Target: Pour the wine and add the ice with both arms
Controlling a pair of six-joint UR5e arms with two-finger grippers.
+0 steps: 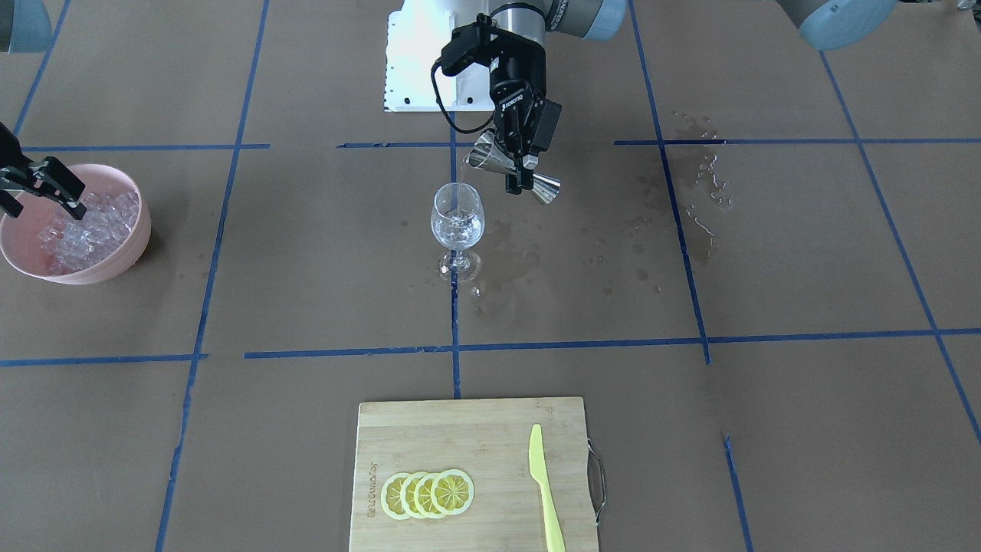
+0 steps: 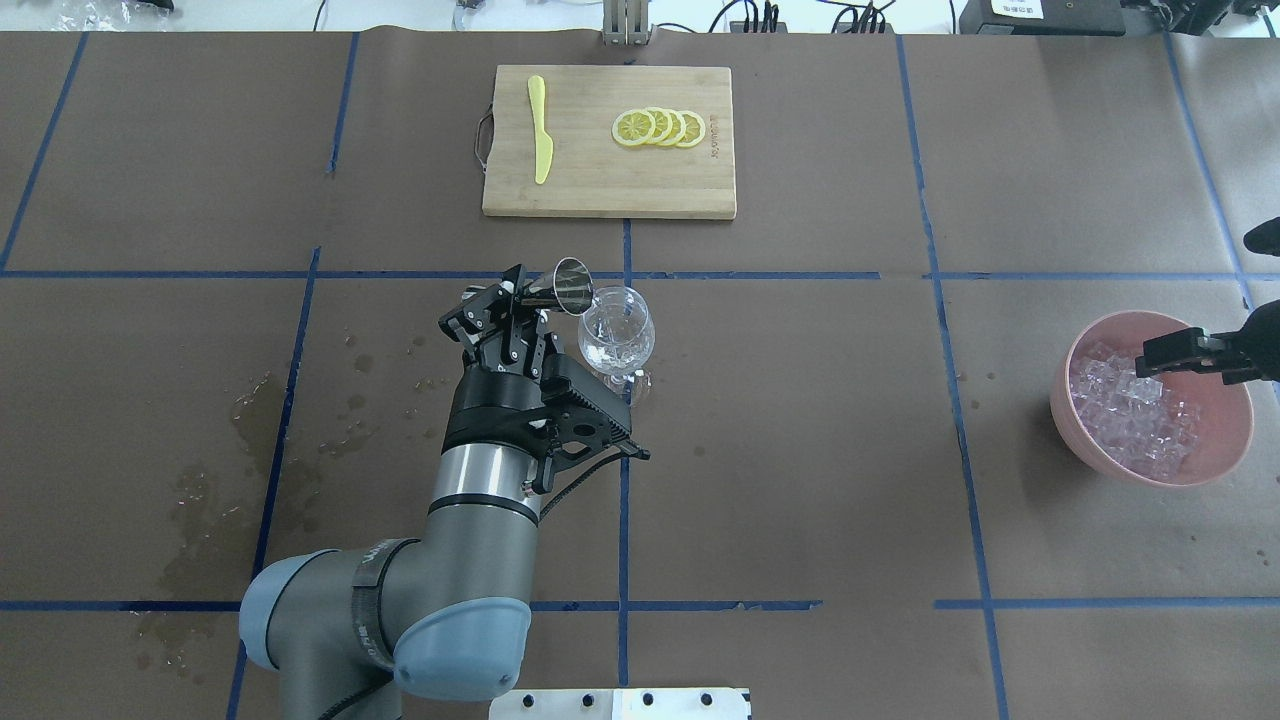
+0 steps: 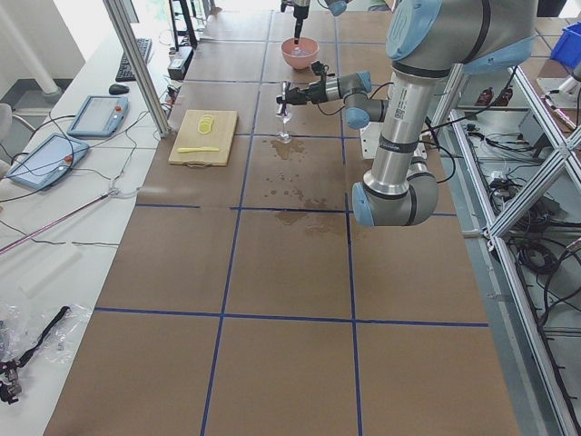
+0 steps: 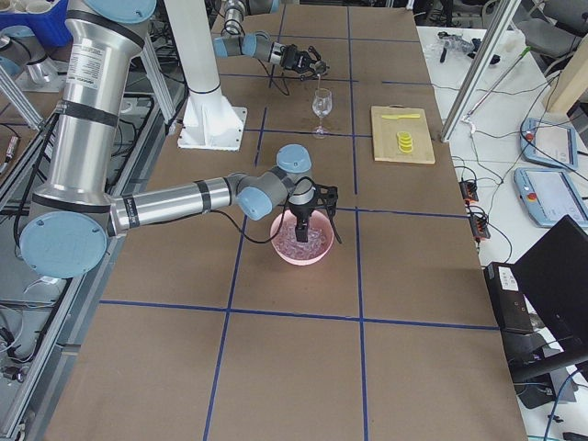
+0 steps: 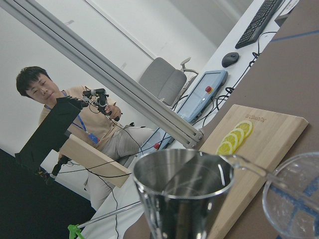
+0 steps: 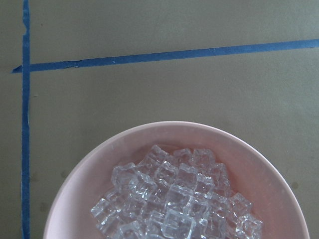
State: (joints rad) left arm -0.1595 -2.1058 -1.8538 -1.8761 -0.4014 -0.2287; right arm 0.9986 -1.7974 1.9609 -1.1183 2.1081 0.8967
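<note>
My left gripper [image 1: 523,175] [image 2: 520,295] is shut on a steel jigger [image 1: 512,169] [image 2: 562,287] [image 5: 182,194], which is tipped over a clear stemmed glass [image 1: 457,222] [image 2: 617,335] [image 5: 294,199] at the table's middle. A thin stream of wine [image 5: 249,167] runs from the jigger's lip into the glass, where some clear liquid [image 1: 457,230] has collected. My right gripper [image 1: 38,195] [image 2: 1165,360] hangs open just above the ice [image 1: 84,230] [image 2: 1130,410] [image 6: 174,199], heaped in a pink bowl [image 1: 130,253] [image 2: 1230,440] [image 6: 99,159]. Its fingers do not show in the right wrist view.
A wooden cutting board [image 1: 475,437] [image 2: 600,190] on the operators' side carries several lemon slices [image 1: 427,493] and a yellow knife [image 1: 546,491]. Wet splashes [image 1: 705,192] mark the brown paper on my left side. A seated person [image 5: 75,119] shows beyond the table.
</note>
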